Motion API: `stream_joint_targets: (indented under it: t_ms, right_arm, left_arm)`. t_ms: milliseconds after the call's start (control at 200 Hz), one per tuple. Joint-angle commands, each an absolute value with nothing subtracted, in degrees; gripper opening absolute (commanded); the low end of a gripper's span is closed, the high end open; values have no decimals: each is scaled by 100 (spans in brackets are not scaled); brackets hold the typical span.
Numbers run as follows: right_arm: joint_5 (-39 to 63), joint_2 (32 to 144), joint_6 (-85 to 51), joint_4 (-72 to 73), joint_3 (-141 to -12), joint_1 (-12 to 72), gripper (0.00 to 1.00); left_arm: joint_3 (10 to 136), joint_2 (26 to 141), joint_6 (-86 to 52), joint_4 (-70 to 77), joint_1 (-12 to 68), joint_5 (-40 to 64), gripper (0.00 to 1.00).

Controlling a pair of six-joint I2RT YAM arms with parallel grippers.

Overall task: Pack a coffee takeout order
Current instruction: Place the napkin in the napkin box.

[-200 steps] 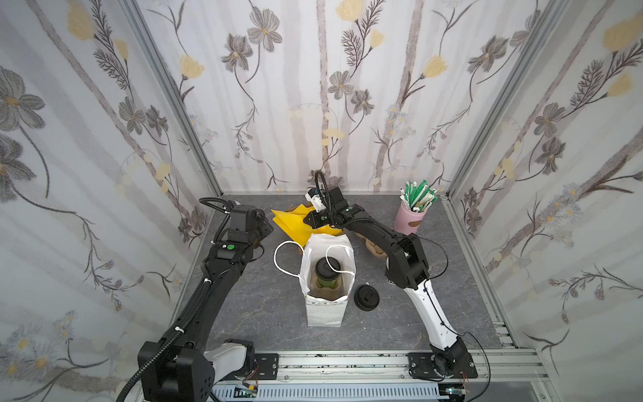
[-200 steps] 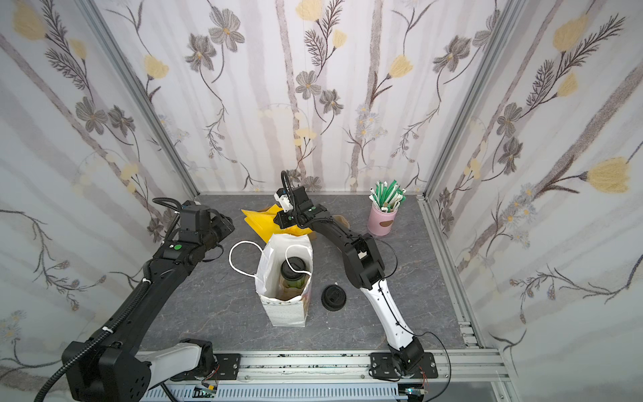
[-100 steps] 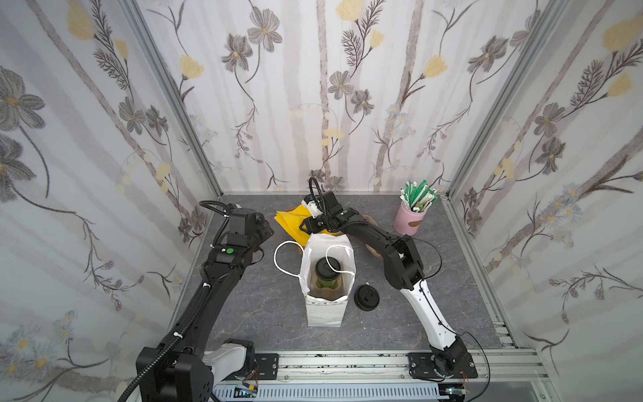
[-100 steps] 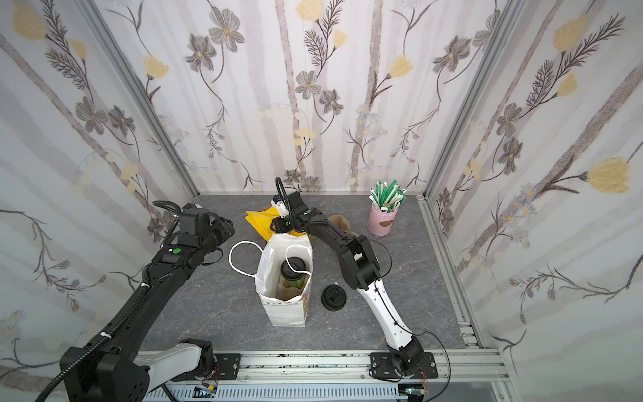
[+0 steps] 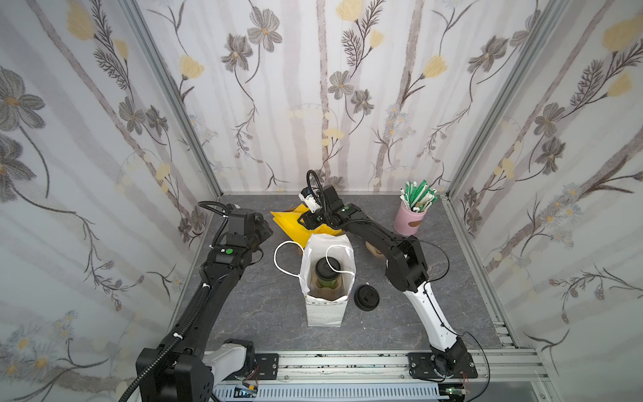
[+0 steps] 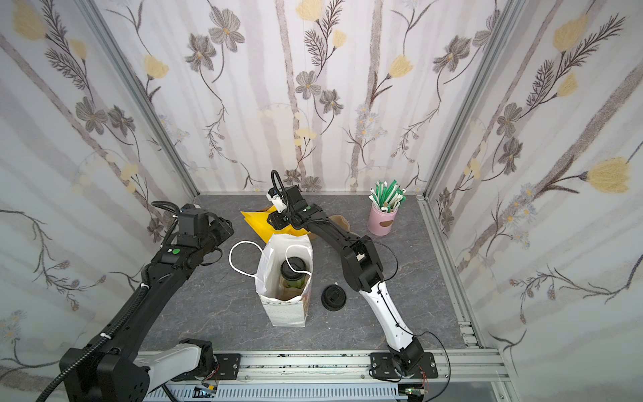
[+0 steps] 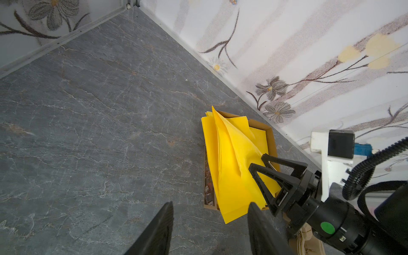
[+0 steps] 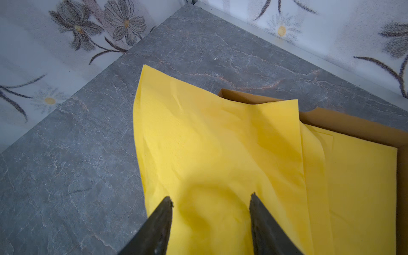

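The green cup [image 5: 327, 282] with its black lid stands inside the upright white paper bag [image 5: 323, 315] at the table's middle, in both top views [image 6: 294, 278]. The yellow napkin [image 8: 209, 136] lies rumpled on a stack, draped over a cardboard box's edge at the back [image 5: 285, 222]. My right gripper [image 8: 210, 198] hovers over it, open, with the sheet puckered beneath the fingertips; it also shows in the left wrist view [image 7: 257, 161]. My left gripper [image 7: 209, 205] is open over bare table, left of the napkins [image 5: 264, 229].
A loose black lid [image 5: 366, 296] lies right of the bag. A pink cup of wrapped straws [image 5: 409, 219] stands at the back right. The shallow cardboard box [image 8: 353, 123] holds more yellow napkins. A tan object [image 5: 374, 249] sits partly hidden behind my right arm. Walls close in on three sides.
My right gripper's jaws have opened above the yellow napkin, after shifting left over the stack and back. The left arm has barely moved.
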State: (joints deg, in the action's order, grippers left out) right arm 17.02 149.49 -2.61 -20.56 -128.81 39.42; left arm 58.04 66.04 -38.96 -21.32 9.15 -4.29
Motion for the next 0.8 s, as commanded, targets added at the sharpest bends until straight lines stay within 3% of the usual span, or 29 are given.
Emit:
stream_joint_targets:
  t_ms: [0, 205, 435, 540, 699, 799]
  right_arm:
    - [1818, 15036, -6, -1715, -12994, 3940, 66]
    - [1481, 15319, 142, -1614, -13304, 3946, 86]
    - [1436, 15433, 285, -1875, -13589, 3975, 87]
    - [1426, 15331, 120, -2294, -13588, 4023, 76]
    - [1982, 14943, 60, -2653, -13261, 4116, 48]
    - [2220, 14453, -17, -2412, -12623, 4221, 45]
  left_arm:
    - [5762, 6558, -3901, -2012, 892, -448, 56]
    - [5634, 6461, -4043, -2019, 868, -361, 56]
    - [5622, 6442, -4096, -2023, 862, -334, 56]
    - [5662, 6451, -4094, -2021, 861, -325, 56]
    - [5669, 6468, -4104, -2022, 853, -378, 56]
    - [5647, 6486, -4122, -2022, 853, -378, 56]
